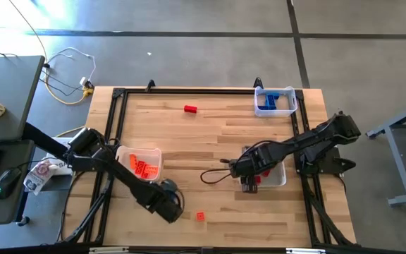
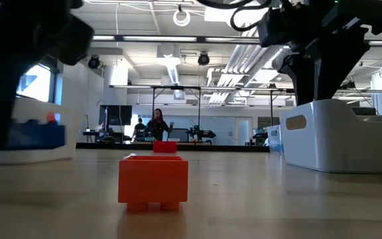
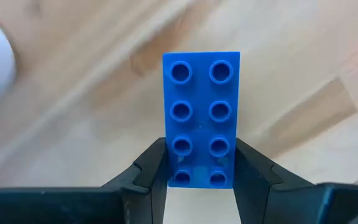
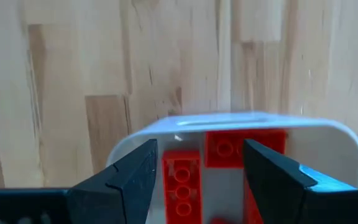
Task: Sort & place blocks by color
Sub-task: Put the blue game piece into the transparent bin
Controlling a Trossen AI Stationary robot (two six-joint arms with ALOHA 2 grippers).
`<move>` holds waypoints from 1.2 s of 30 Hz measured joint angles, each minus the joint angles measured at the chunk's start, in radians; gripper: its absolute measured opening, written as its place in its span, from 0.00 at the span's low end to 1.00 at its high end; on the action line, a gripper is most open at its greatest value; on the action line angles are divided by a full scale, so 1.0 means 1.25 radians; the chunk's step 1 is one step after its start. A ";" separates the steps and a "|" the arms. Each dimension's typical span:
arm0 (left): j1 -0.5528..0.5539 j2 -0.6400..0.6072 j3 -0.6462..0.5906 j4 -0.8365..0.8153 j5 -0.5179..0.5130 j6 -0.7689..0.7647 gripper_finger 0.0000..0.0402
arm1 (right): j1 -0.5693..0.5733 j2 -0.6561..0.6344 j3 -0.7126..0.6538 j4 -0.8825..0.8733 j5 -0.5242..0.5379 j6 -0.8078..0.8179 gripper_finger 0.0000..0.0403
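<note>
The left end effector [image 3: 194,177], low and left of centre in the high view, is clamped on a blue block [image 3: 201,118] (eight studs, two rows) above the worktop [image 1: 210,148]. The right end effector [image 4: 197,180], right of centre, hangs partly open and empty over a white tray [image 4: 347,155] of red blocks [image 4: 238,146]. An orange block [image 1: 200,216] lies near the lower edge; a red one [image 1: 190,109] sits toward the top.

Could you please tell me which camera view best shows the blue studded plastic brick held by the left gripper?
The left wrist view: the blue studded plastic brick fills it, clamped between the left gripper fingers. The high and right wrist views do not show it.
</note>
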 joint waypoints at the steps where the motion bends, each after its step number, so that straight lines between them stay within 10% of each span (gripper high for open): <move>1: 0.010 -0.005 0.000 0.000 -0.002 0.027 0.27 | 0.000 0.000 0.000 -0.010 -0.001 0.009 0.55; 17: 0.182 -0.116 0.000 0.076 0.012 0.460 0.27 | 0.055 -0.022 0.065 -0.086 0.030 0.034 0.55; 36: 0.347 -0.180 0.000 0.317 0.194 0.775 0.29 | 0.104 -0.027 0.198 0.062 0.155 -0.527 0.55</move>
